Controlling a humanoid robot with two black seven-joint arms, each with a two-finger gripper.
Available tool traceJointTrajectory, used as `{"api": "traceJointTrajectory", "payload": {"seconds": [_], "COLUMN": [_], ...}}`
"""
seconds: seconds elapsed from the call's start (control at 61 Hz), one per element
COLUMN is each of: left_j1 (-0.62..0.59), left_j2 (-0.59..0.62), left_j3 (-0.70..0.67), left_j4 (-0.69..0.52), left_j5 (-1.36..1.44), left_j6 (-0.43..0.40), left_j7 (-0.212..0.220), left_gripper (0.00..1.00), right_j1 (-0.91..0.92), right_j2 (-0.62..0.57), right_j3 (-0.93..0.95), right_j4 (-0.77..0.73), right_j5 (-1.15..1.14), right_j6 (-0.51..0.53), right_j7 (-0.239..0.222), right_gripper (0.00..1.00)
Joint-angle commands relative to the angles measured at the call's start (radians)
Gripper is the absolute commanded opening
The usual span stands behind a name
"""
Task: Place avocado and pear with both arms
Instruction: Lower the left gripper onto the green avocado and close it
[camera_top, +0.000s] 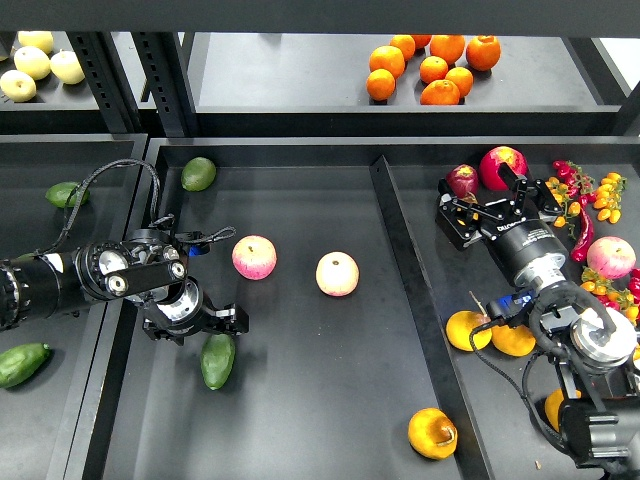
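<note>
Since pear (432, 433) lies nearest, well below-right of avocado (217, 360), right gripper (462, 213) sits far up from it, jaw state can't tell. Left gripper (228, 320) open, empty, just above avocado, long axis approx upright.

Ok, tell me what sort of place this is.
Probably a mock grocery produce display: black shelving with dark trays, fruit sorted by kind, like the oranges and pale apples on the upper shelf, and peppers at right.
</note>
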Motion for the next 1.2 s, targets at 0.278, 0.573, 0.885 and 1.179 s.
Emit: {"api": "traceJointTrajectory", "payload": {"seconds": [0.278,0.573,0.885,1.179], "left_j1": [0.027,0.054,0.076,0.093], "left_j2": [-0.036,-0.063,-0.082,-0.1], "left_j3": [0.0,0.0,0.0,-0.001], "left_j4": [0.029,0.064,0.101,0.118], "left_j5": [0.0,0.0,0.005,0.034], "left_j6": [0.0,0.0,0.0,0.0], "left_j7": [0.0,0.0,0.0,0.0], "left_gripper": [0.99,0.99,0.99,0.93], "right_j1": [-0.002,-0.004,-0.007,-0.008], "right_j2": [0.0,0.0,0.0,0.0], "right_j3": [0.001,0.001,0.003,0.003], "right_j4": [0.0,-0.002,0.0,0.0], "right_j5": [0.0,0.0,0.002,0.002], "right_j6": [0.0,0.0,0.002,0.006], "right_j7": [-0.001,-0.001,-0.001,-0.001], "right_gripper": [1.0,1.0,1.0,1.0]}}
